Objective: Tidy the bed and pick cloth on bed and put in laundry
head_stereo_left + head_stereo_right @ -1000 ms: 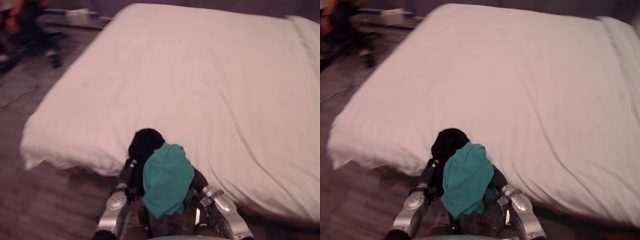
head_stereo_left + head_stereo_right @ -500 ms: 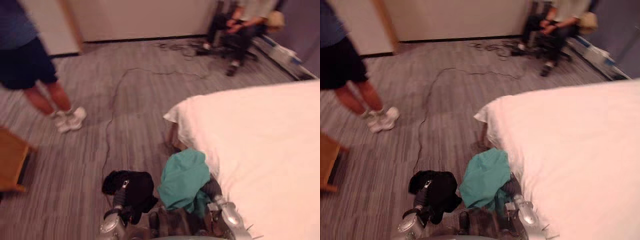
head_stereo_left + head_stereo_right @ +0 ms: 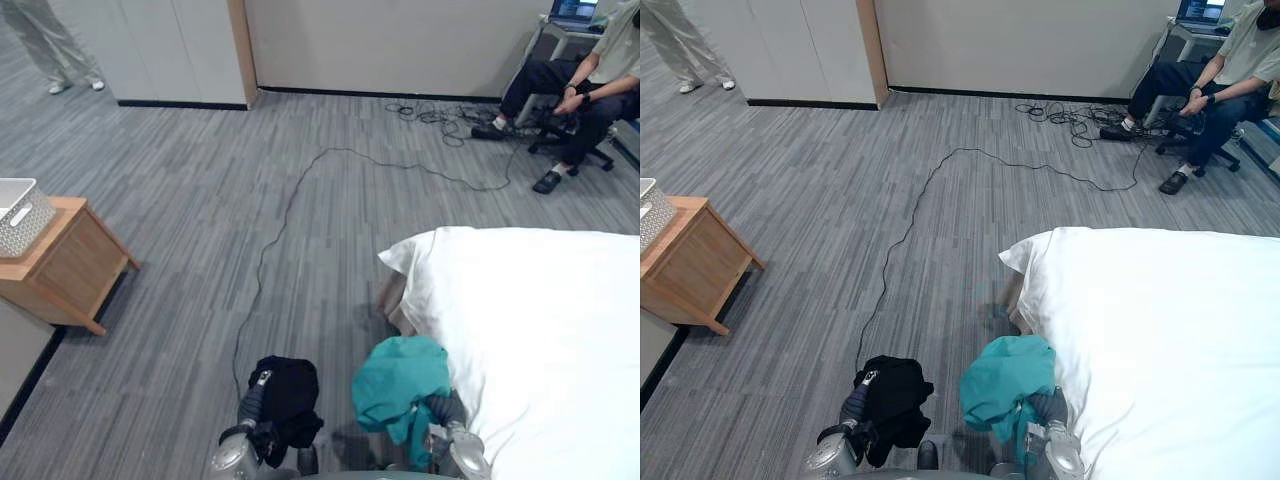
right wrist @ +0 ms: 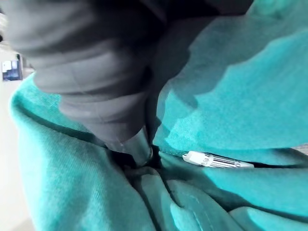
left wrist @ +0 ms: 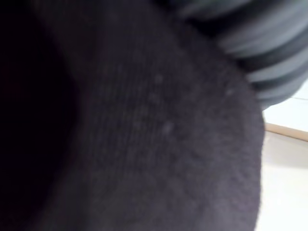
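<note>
A black cloth (image 3: pixel 287 395) hangs bunched over my left hand (image 5: pixel 274 57), low in the eye views above the grey carpet. It also covers most of the left wrist view. A teal cloth (image 3: pixel 400 380) is bundled on my right hand (image 4: pixel 137 144) beside the bed's corner. In the right wrist view a silver finger digs into its folds, next to a white label (image 4: pixel 216 160). The bed (image 3: pixel 540 330), under a smooth white sheet, lies to my right with no cloth on the part I see.
A wooden nightstand (image 3: pixel 65 265) with a white basket (image 3: pixel 20 215) on it stands at the left. A person sits on a chair (image 3: pixel 575 90) at the back right. Another person's legs (image 3: pixel 50 45) show at the far back left. Open carpet lies ahead.
The camera has swung left, from the bed to the carpeted floor. Both cloths have stayed on the hands. A different person now shows farther back at the left.
</note>
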`<state>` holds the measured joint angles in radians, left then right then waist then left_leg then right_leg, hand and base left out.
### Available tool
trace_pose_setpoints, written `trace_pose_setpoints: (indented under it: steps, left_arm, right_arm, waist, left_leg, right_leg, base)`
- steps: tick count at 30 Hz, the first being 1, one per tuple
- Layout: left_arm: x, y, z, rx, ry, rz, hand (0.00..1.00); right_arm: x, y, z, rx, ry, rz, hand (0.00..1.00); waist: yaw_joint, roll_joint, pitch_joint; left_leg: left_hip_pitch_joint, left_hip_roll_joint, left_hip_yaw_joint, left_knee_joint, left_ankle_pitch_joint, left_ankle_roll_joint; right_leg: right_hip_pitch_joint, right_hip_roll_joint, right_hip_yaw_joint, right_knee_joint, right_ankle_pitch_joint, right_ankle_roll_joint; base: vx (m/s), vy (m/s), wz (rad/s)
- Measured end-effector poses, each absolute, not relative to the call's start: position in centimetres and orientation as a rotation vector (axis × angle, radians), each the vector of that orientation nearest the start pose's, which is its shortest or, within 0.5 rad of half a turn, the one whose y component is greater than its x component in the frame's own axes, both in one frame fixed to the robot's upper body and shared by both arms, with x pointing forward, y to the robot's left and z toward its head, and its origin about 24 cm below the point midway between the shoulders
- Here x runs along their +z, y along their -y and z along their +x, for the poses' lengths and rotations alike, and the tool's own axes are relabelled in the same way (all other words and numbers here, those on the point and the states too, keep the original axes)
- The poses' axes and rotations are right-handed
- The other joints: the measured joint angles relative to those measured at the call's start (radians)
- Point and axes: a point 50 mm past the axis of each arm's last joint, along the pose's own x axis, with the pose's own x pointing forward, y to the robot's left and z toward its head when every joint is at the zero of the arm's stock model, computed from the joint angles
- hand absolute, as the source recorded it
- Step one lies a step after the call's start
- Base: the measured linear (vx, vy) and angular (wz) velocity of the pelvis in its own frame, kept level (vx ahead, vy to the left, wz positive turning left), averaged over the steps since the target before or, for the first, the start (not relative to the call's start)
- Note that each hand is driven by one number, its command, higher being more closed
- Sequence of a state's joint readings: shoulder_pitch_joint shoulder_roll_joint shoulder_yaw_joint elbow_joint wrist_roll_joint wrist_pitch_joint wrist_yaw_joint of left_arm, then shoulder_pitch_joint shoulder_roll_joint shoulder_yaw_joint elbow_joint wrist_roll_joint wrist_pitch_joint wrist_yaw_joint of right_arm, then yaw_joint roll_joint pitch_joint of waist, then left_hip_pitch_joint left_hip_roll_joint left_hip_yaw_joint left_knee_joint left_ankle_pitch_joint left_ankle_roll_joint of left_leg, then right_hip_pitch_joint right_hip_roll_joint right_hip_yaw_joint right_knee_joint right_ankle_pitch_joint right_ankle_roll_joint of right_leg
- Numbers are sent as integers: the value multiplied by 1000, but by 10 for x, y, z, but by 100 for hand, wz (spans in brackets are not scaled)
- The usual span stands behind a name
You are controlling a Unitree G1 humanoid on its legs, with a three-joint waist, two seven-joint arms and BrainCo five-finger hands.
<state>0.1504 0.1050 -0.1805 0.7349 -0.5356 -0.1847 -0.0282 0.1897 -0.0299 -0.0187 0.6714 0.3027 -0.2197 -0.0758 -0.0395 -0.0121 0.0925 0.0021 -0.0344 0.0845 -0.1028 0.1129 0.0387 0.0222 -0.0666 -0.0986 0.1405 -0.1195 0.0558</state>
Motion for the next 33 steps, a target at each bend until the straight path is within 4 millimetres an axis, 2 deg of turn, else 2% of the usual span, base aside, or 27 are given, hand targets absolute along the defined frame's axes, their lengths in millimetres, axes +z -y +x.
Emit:
trace_pose_setpoints:
  steps: [4, 6, 7, 8, 9, 10, 11, 12, 13, 14, 15, 18, 19, 20, 21, 22, 23, 24, 25, 26, 27, 29, 30, 31, 32, 33]
  left_arm:
    - [-133, -170, 130, 124, -746, -359, 100]
    - [-131, -175, 134, 108, -721, -345, 100]
    - [-129, -176, 138, 101, -695, -342, 100]
    - [-125, -180, 144, 118, -650, -341, 100]
    - [-124, -182, 145, 128, -639, -343, 100]
    - [-121, -184, 149, 141, -612, -347, 100]
    - [-119, -185, 150, 150, -597, -354, 100]
    - [-117, -183, 150, 140, -581, -362, 100]
    - [-115, -181, 151, 119, -567, -370, 100]
    - [-115, -180, 151, 110, -563, -374, 100]
    - [-115, -180, 149, 103, -555, -379, 100]
    - [-114, -179, 149, 102, -550, -382, 100]
    - [-112, -179, 150, 101, -542, -381, 100]
    - [-113, -182, 149, 107, -551, -371, 100]
    - [-113, -184, 148, 112, -561, -369, 100]
    - [-112, -181, 152, 118, -559, -376, 100]
    - [-112, -179, 154, 111, -560, -378, 100]
    - [-112, -178, 154, 112, -564, -379, 100]
    - [-112, -176, 154, 124, -571, -374, 100]
    - [-113, -174, 154, 128, -576, -370, 100]
    - [-112, -173, 156, 127, -573, -364, 100]
    - [-105, -171, 170, 108, -537, -342, 100]
    - [-102, -173, 176, 104, -519, -328, 100]
    - [-99, -176, 183, 106, -502, -306, 100]
    - [-99, -177, 185, 107, -497, -302, 100]
    - [-100, -187, 183, 124, -503, -273, 100]
  right_arm:
    - [-119, 187, 135, -266, -643, 226, 100]
    - [-115, 191, 139, -224, -620, 219, 100]
    - [-113, 194, 144, -196, -604, 209, 100]
    - [-107, 196, 150, -170, -570, 199, 100]
    - [-104, 196, 153, -166, -553, 199, 100]
    - [-100, 196, 155, -155, -530, 199, 100]
    - [-99, 195, 156, -147, -522, 203, 100]
    - [-97, 194, 157, -133, -512, 201, 100]
    - [-95, 196, 160, -126, -501, 185, 100]
    - [-94, 197, 161, -121, -496, 171, 100]
    - [-91, 197, 162, -104, -486, 140, 100]
    - [-90, 200, 163, -86, -494, 94, 100]
    - [-89, 199, 164, -66, -498, 77, 100]
    - [-90, 195, 164, -56, -512, 89, 100]
    - [-91, 192, 162, -53, -518, 98, 100]
    - [-90, 192, 166, -49, -508, 101, 100]
    - [-89, 191, 172, -44, -498, 103, 100]
    - [-90, 189, 173, -38, -504, 102, 100]
    - [-94, 187, 172, -25, -529, 99, 100]
    - [-95, 184, 172, -9, -532, 96, 100]
    - [-94, 182, 172, -3, -529, 96, 100]
    - [-90, 182, 171, 2, -503, 95, 100]
    - [-89, 182, 171, 2, -498, 96, 100]
    - [-90, 182, 169, 0, -503, 97, 100]
    - [-91, 181, 167, -1, -510, 99, 100]
    - [-96, 179, 155, 6, -543, 115, 100]
  waist:
    - [0, 0, 0]
    - [1, -1, 1]
    - [1, 6, 9]
    - [11, 19, 40]
    - [15, 23, 59]
    - [18, 25, 80]
    - [19, 21, 91]
    - [26, 23, 101]
    - [27, 36, 109]
    - [28, 41, 111]
    - [35, 43, 112]
    - [51, 43, 113]
    - [61, 34, 107]
    - [76, -1, 80]
    - [79, -35, 58]
    - [79, -63, 53]
    - [71, -69, 55]
    - [66, -71, 60]
    - [58, -62, 77]
    - [57, -39, 91]
    - [55, -22, 99]
    - [49, 28, 113]
    - [43, 32, 118]
    - [22, 27, 122]
    - [20, 19, 128]
    - [21, -12, 141]
  left_leg:
    - [-13, 1, -5, 17, -14, -14]
    - [-103, 2, -5, 164, -103, -51]
    - [-149, 20, 5, 268, -161, -81]
    - [-228, 57, 37, 491, -188, -80]
    - [-268, 75, 58, 599, -185, -82]
    - [-332, 104, 66, 766, -155, -125]
    - [-359, 109, 64, 832, -141, -150]
    - [-379, 109, 65, 867, -185, -129]
    - [-381, 111, 78, 821, -220, -116]
    - [-382, 114, 90, 774, -220, -115]
    - [-382, 118, 143, 645, -215, -117]
    - [-383, 140, 202, 539, -214, -111]
    - [-373, 145, 221, 542, -214, -77]
    - [-369, 110, 248, 560, -211, -36]
    - [-368, 82, 258, 549, -224, -18]
    - [-358, 37, 255, 534, -240, 22]
    - [-327, 7, 243, 505, -249, 52]
    - [-294, -6, 238, 489, -247, 64]
    - [-193, -20, 219, 442, -254, 73]
    - [-106, -17, 184, 393, -255, 74]
    - [-60, -9, 150, 360, -255, 74]
    - [7, 36, 48, 315, -277, 45]
    - [14, 45, 12, 315, -288, 36]
    - [23, 54, -47, 322, -307, 14]
    - [35, 57, -70, 325, -319, -1]
    - [99, 72, -141, 366, -393, -58]
  right_leg:
    - [-14, 8, -2, 15, -17, -8]
    - [-42, 6, -6, 51, -44, -17]
    - [-44, 17, 2, 68, -59, -36]
    - [-34, 21, 9, 103, -86, -60]
    - [-26, 27, 6, 122, -103, -61]
    - [-2, 28, -6, 145, -128, -72]
    - [19, 27, -10, 147, -139, -80]
    - [61, 26, -22, 144, -155, -88]
    - [91, 26, -35, 140, -170, -90]
    - [104, 25, -39, 137, -177, -88]
    - [126, 15, -45, 136, -201, -81]
    - [166, 12, -45, 135, -259, -61]
    - [194, 6, -38, 135, -300, -59]
    - [207, -38, -37, 137, -334, -60]
    - [185, -62, -29, 207, -332, -26]
    - [55, -115, -24, 478, -281, 67]
    - [-53, -149, -3, 712, -173, 125]
    - [-95, -167, -5, 810, -163, 116]
    - [-144, -191, -32, 914, -187, 73]
    - [-173, -184, -72, 905, -211, 33]
    - [-196, -169, -97, 866, -219, 19]
    - [-305, -102, -134, 588, -218, 10]
    - [-334, -93, -118, 454, -181, 22]
    - [-354, -91, -72, 247, -101, 48]
    - [-353, -94, -36, 157, -57, 64]
    - [-335, -115, 62, 32, 42, 121]
  base:
    - [62, -42, 4]
    - [50, -53, 16]
    - [63, -60, 10]
    - [37, -76, 11]
    - [-13, -81, 15]
    - [-56, -78, 22]
    - [29, -104, 26]
    - [132, -78, 26]
    - [182, -52, 28]
    - [219, 25, 26]
    - [216, 48, 13]
    - [353, 113, -3]
    - [472, 177, -15]
    - [514, 174, -17]
    - [646, 100, 1]
    - [637, 80, 25]
    - [761, 84, 40]
    - [633, 65, 41]
    - [770, 55, 34]
    - [626, 23, 33]
    - [545, -28, 48]
    - [483, -111, 89]
    - [464, -186, 134]
    - [371, -194, 125]
    - [678, -464, 176]
    - [494, -366, 136]
